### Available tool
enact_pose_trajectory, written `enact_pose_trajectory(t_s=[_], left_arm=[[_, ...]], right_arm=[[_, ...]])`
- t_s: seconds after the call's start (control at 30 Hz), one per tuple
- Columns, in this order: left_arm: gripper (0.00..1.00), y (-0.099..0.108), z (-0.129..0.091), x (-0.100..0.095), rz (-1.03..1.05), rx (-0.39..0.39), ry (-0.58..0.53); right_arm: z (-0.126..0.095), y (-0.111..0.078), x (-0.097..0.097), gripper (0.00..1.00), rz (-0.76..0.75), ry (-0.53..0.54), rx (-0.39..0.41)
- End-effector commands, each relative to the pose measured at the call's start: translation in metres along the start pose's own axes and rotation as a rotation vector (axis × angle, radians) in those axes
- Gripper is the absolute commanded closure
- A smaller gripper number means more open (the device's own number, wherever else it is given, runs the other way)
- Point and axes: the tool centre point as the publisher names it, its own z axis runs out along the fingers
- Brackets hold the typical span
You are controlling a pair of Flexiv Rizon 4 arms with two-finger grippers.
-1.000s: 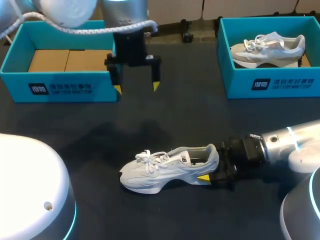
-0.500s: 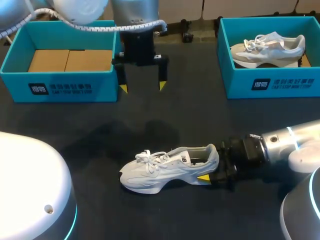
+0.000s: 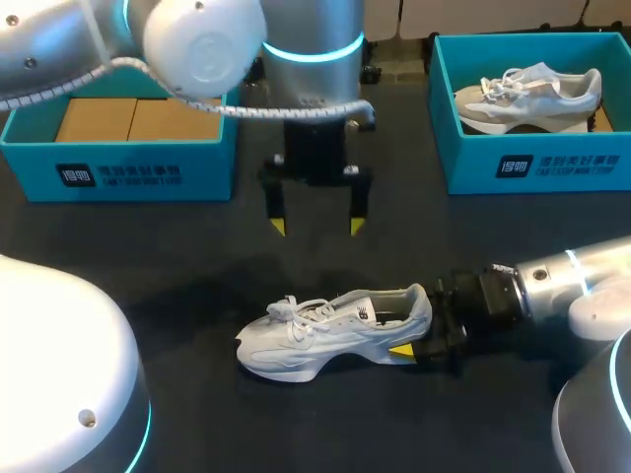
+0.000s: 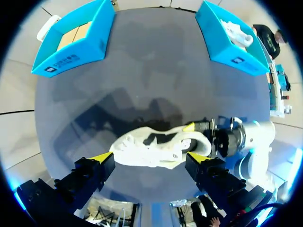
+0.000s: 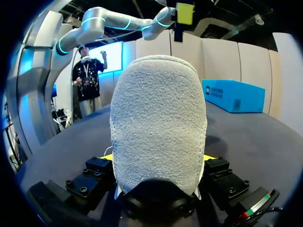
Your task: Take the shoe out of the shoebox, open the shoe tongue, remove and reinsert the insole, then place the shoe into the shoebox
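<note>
A white sneaker (image 3: 330, 330) lies on its sole on the dark table, toe toward the left. My right gripper (image 3: 422, 333) is shut on its heel, one finger on each side. In the right wrist view the fuzzy heel (image 5: 158, 123) fills the space between the right gripper's (image 5: 158, 158) yellow tips. My left gripper (image 3: 317, 227) hangs open above the table, just behind the sneaker and apart from it. From the left wrist the sneaker (image 4: 161, 146) lies below the wide-open left gripper (image 4: 150, 158), with the right gripper (image 4: 210, 137) at its heel.
A teal shoebox (image 3: 118, 172) stands at the back left, holding only cardboard. A second teal shoebox (image 3: 537, 163) at the back right holds another pale sneaker (image 3: 527, 94). Bare dark tabletop surrounds the shoe.
My left arm has swung from the left shoebox's corner toward the middle and forward, its open gripper now nearer the sneaker. The right arm and sneaker have not moved.
</note>
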Motion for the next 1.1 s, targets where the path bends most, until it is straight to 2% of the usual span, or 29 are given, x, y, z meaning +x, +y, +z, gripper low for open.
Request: enact_pose_trajectory(t_s=[0.03,0.2,0.4,0.8,1.1], left_arm=[[0.0,0.009,0.015,0.018,0.014,-0.014,-0.033],[0.0,0.015,0.032,0.031,0.038,-0.071,-0.066],[0.0,0.025,0.052,0.039,0.056,-0.1,-0.108],[0.0,0.03,0.082,0.059,0.054,-0.135,-0.195],[0.0,0.027,0.103,0.063,0.009,-0.153,-0.256]], right_arm=[[0.001,0.0,0.001,1.0,0.0,0.0,0.002],[0.001,0.0,0.001,1.0,0.0,0.0,0.002],[0.001,0.0,0.001,1.0,0.0,0.0,0.002],[0.001,0.0,0.001,1.0,0.0,0.0,0.002],[0.001,0.0,0.001,1.0,0.0,0.0,0.002]])
